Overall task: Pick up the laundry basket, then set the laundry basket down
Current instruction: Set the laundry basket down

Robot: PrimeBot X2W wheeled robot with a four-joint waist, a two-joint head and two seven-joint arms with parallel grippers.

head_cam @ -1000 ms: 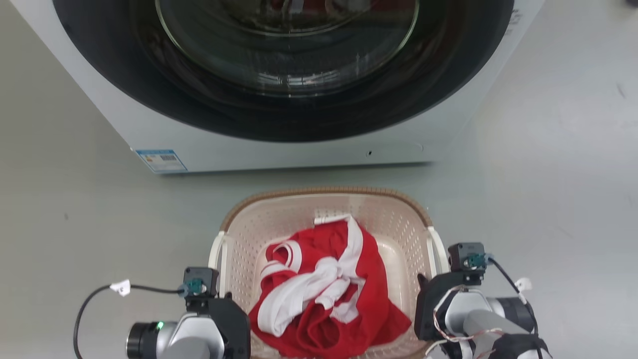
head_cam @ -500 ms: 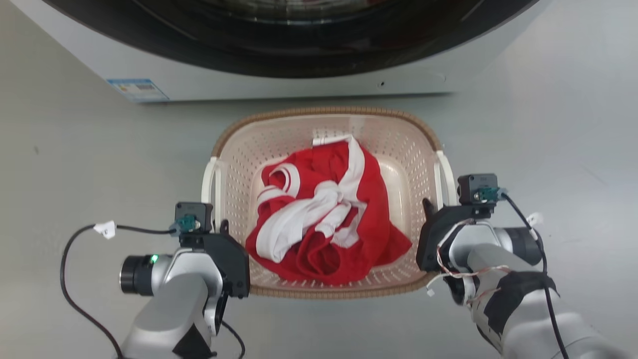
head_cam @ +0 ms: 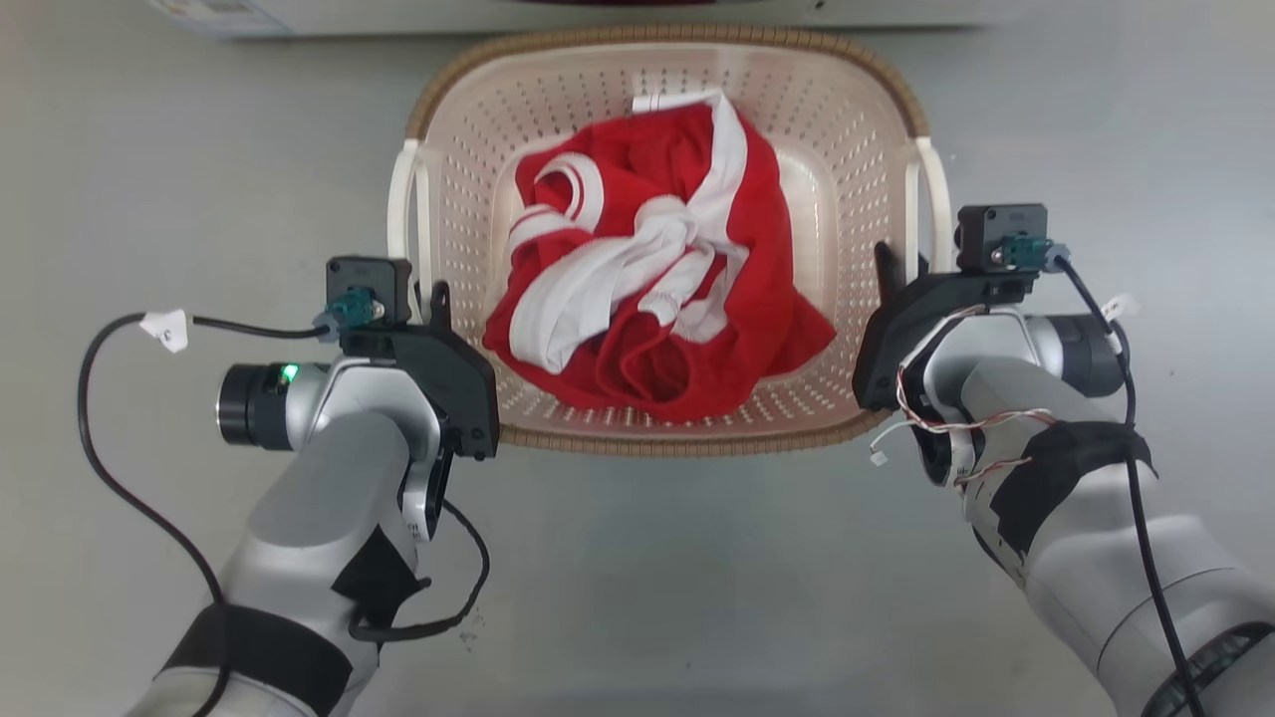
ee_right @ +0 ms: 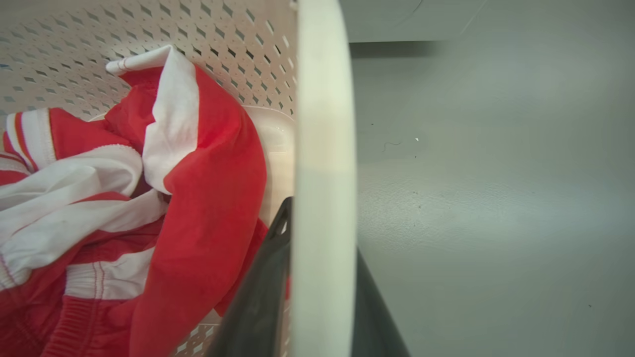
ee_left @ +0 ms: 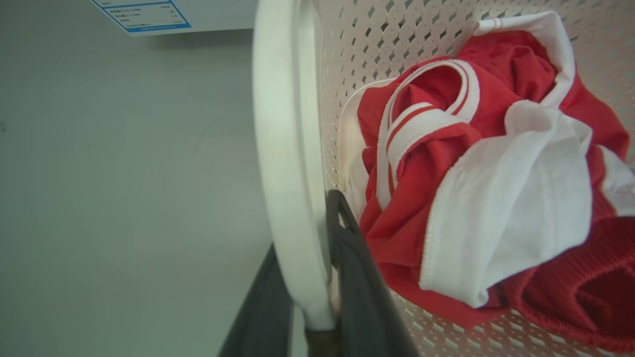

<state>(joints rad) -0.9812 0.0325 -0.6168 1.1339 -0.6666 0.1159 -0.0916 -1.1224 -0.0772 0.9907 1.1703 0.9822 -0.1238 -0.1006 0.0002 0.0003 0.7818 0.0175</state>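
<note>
The laundry basket, cream with perforated walls and a brown woven-look rim, is in the upper middle of the head view. A crumpled red and white garment lies in it. My left gripper is shut on the basket's white left handle, which runs between its two dark fingers. At the other side, my right gripper is shut on the white right handle, with a finger on each side of the bar. I cannot tell whether the basket rests on the floor.
The washing machine's white lower edge stands just beyond the basket, its blue label at the left. Grey floor lies all around. A black cable loops off my left wrist.
The head camera has tilted down, so the washing machine has slid out at the top. The basket looks larger and nearer now. Both grippers stay on the handles.
</note>
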